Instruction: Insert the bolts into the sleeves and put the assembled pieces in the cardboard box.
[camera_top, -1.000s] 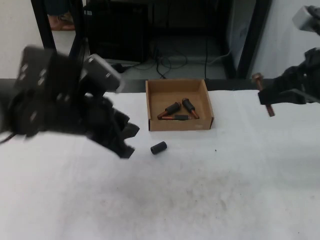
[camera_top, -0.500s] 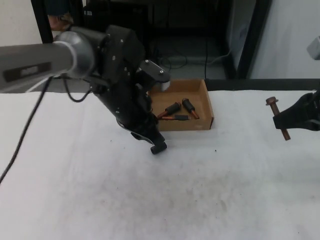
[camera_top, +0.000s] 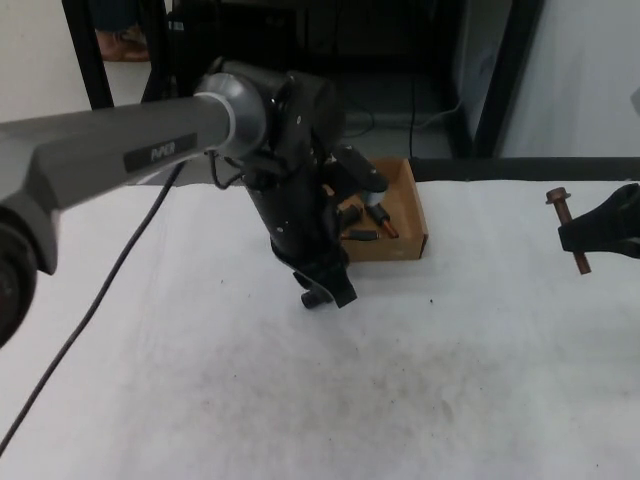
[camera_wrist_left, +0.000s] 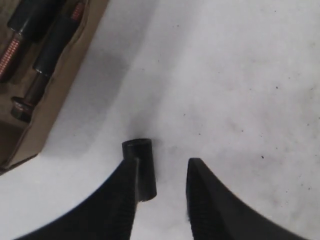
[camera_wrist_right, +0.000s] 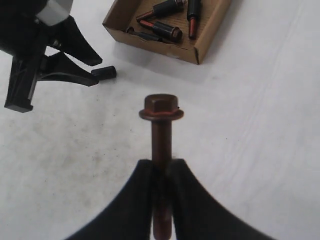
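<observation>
Looks like three assembled pieces (camera_wrist_right: 162, 29) are already in the cardboard box (camera_top: 388, 248), and as far as I can tell one pair is left: a loose black sleeve (camera_wrist_left: 142, 160) lying on the white bench (camera_top: 450, 380) just in front of the box, and a coppery bolt (camera_wrist_right: 161, 125). The right hand (camera_wrist_right: 161, 167) is clamped on the bolt's shank, head up, well off to the side. The left hand (camera_wrist_left: 162, 172) is down over the sleeve with its fingers apart and the sleeve sitting right against one of them, so I'd say what's left is grabbing it, pushing the bolt in and boxing the piece.
</observation>
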